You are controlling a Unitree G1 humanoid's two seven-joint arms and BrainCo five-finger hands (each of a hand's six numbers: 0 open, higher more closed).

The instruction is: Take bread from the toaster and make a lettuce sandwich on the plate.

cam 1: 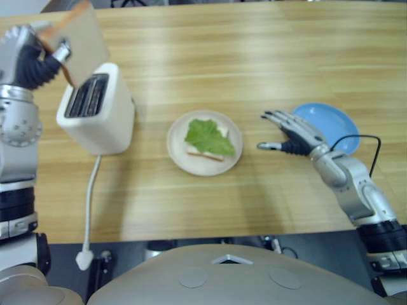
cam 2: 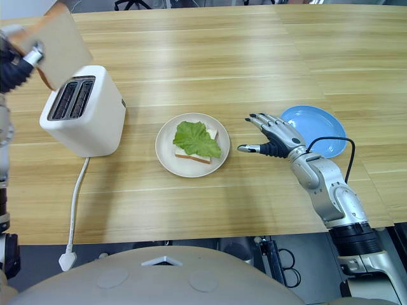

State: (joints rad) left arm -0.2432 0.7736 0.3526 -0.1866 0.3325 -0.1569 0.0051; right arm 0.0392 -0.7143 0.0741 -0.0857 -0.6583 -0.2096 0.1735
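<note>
A white toaster [cam 1: 98, 117] stands at the left of the wooden table, slots up. Just above it my left hand [cam 1: 39, 56] is shut on a slice of toast [cam 1: 82, 39], held tilted over the toaster's far end. On the cream plate [cam 1: 178, 151] in the middle lies a slice of bread [cam 1: 205, 152] with a green lettuce leaf [cam 1: 208, 136] on top. My right hand [cam 1: 291, 132] hovers open to the right of the plate, fingers spread, holding nothing.
A blue plate [cam 1: 327, 121] sits behind my right hand near the table's right side. The toaster's white cord [cam 1: 89, 210] runs off the front edge with its plug hanging. A black cable [cam 1: 365, 143] loops by my right wrist.
</note>
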